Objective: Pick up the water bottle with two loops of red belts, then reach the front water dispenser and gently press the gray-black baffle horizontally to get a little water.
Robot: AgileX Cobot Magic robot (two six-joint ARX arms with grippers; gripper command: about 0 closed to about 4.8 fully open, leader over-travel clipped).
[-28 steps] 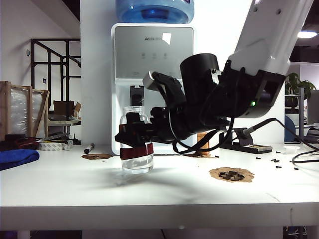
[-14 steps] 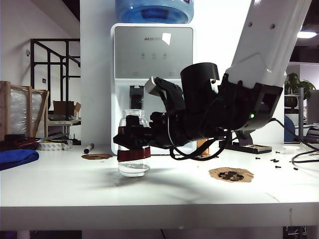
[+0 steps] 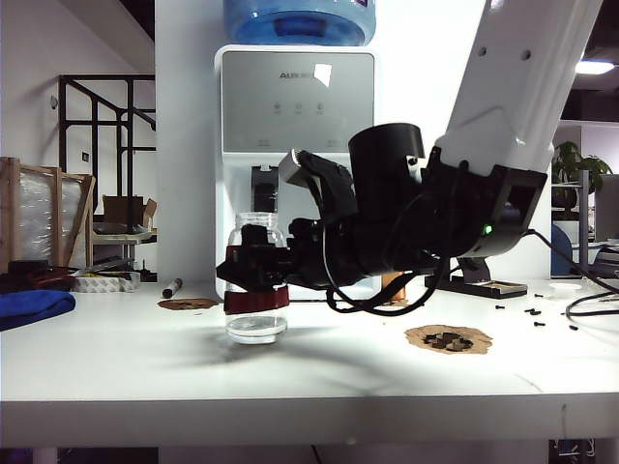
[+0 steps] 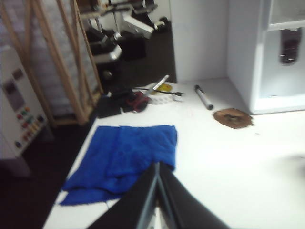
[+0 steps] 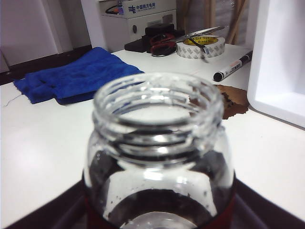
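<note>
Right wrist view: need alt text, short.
The right gripper holds the water bottle, a clear glass jar with an open threaded neck, seen close up, dark fingers on either side of its body. Behind it on the white table lie a blue cloth, a marker pen, tape and scissors.

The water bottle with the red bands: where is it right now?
In the exterior view the water bottle sits left of centre, held by the right gripper just above the table, before the water dispenser.
</note>
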